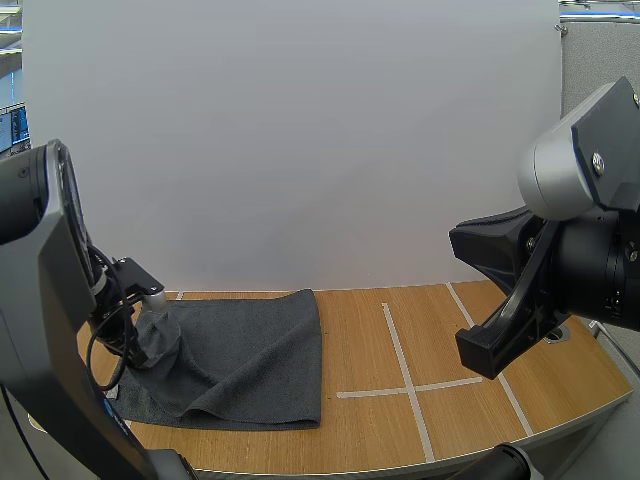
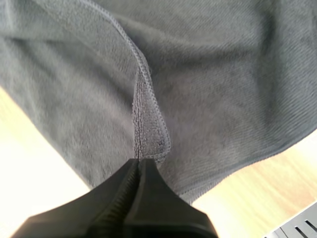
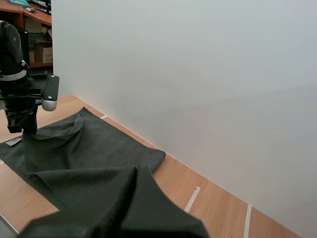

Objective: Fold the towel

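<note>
A dark grey towel (image 1: 250, 350) lies on the left half of the wooden table (image 1: 370, 430), partly doubled over, with a loose fold near its front edge. My left gripper (image 1: 140, 345) is at the towel's left side, holding a corner raised off the table. In the left wrist view that gripper (image 2: 138, 162) is shut, its tips pinching the hemmed corner of the towel (image 2: 223, 89). My right gripper (image 3: 136, 171) hovers well above the table with its fingers together as one dark wedge and nothing between them. From there I see the towel (image 3: 99, 148) and the left gripper (image 3: 22, 121) on its raised corner.
White tape lines (image 1: 405, 385) cross the bare wood right of the towel. A white panel (image 1: 300, 140) stands along the table's far edge. My right arm's body (image 1: 560, 270) hangs over the table's right end.
</note>
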